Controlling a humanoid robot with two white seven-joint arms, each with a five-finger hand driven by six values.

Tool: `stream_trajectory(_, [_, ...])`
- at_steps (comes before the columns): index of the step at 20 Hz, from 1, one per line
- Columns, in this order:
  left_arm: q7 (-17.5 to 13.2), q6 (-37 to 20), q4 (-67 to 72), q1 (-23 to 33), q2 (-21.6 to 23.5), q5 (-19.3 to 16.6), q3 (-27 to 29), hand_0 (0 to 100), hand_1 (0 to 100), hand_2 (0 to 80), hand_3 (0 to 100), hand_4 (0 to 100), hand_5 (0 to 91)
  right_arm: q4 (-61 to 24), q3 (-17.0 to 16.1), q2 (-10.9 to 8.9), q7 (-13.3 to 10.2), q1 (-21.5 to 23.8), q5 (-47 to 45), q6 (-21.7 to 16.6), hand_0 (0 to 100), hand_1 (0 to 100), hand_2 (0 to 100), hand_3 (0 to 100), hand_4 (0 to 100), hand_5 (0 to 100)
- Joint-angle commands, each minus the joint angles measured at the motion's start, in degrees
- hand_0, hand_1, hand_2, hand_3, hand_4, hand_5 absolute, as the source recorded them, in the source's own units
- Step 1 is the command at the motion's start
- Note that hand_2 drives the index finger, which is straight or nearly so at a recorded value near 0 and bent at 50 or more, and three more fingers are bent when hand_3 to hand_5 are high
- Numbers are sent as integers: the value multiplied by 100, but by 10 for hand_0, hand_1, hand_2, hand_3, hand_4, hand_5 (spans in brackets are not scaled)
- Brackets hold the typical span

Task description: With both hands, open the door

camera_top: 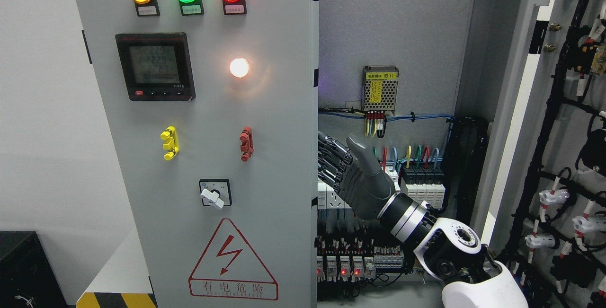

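The right hand is reaching inside the open cabinet, its fingers extended and gripping nothing. Their tips are meeting the inner edge of the left door, which is standing slightly ajar just beside them.

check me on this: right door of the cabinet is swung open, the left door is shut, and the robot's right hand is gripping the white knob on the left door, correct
Not quite. In the head view the right hand is not on the white knob. It reaches into the open cabinet, fingers at the inner edge of the left door, and the knob is untouched. The right door is swung open, but the left door is slightly ajar, not shut.
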Motion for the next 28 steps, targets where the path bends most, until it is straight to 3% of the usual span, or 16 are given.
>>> stream_trajectory(1, [-3,2,-2,-1,-3,0,0,120,556,0,0,0,0,-11,-9,-7,36,-7,-3,40,102,129,0,0,0,0])
stream_trajectory(14, [-3,2,-2,-1,-3,0,0,120,556,0,0,0,0,-11,0,-15,45,10,-11,31,102,130,0,0,0,0])
stream_trajectory(19, [-3,2,-2,-1,-3,0,0,120,556,0,0,0,0,-238,88,-130,63,177,-11,5,102,129,0,0,0,0])
stream_trajectory(24, [-3,2,-2,-1,-3,0,0,120,556,0,0,0,0,-432,395,-235,71,300,-11,-65,102,129,0,0,0,0])
stream_trajectory(28, [-3,2,-2,-1,-3,0,0,120,556,0,0,0,0,-407,545,-253,536,283,-11,-74,102,129,0,0,0,0])
